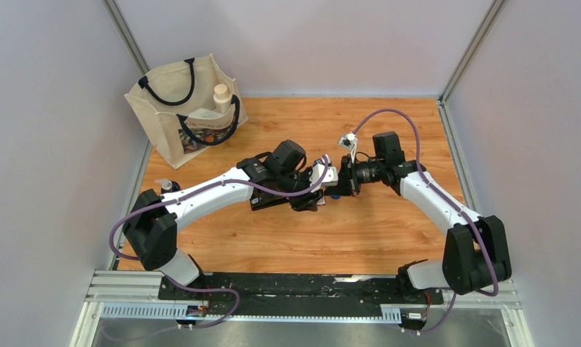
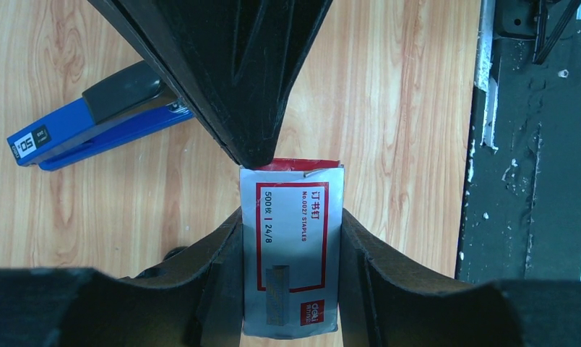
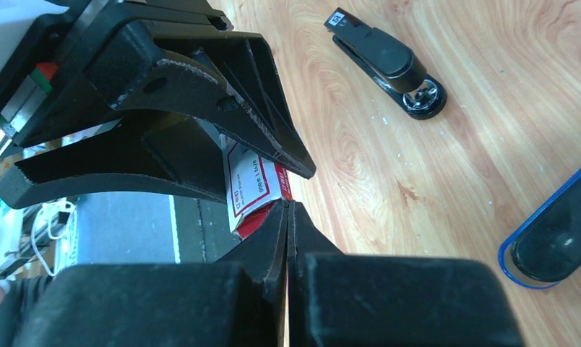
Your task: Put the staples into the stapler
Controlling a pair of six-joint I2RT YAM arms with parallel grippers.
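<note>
The staples box (image 2: 291,246), white with red print, is clamped by its long sides in my left gripper (image 2: 291,224), held above the wooden table. My right gripper (image 3: 287,206) is shut, and its tips touch the box's red end flap (image 3: 262,217). I cannot tell whether the flap is pinched between them. In the left wrist view the right gripper (image 2: 259,155) comes in from above onto that end. The blue stapler (image 2: 92,126) with its black top strip lies closed on the table, apart from both grippers. Its end also shows in the right wrist view (image 3: 555,242). In the top view the grippers meet mid-table (image 1: 331,179).
An all-black stapler (image 3: 389,61) lies on the table beyond the grippers. A cream tote bag (image 1: 186,108) with a bottle (image 1: 221,97) in it stands at the back left corner. The dark metal base rail (image 2: 526,144) runs along the near edge.
</note>
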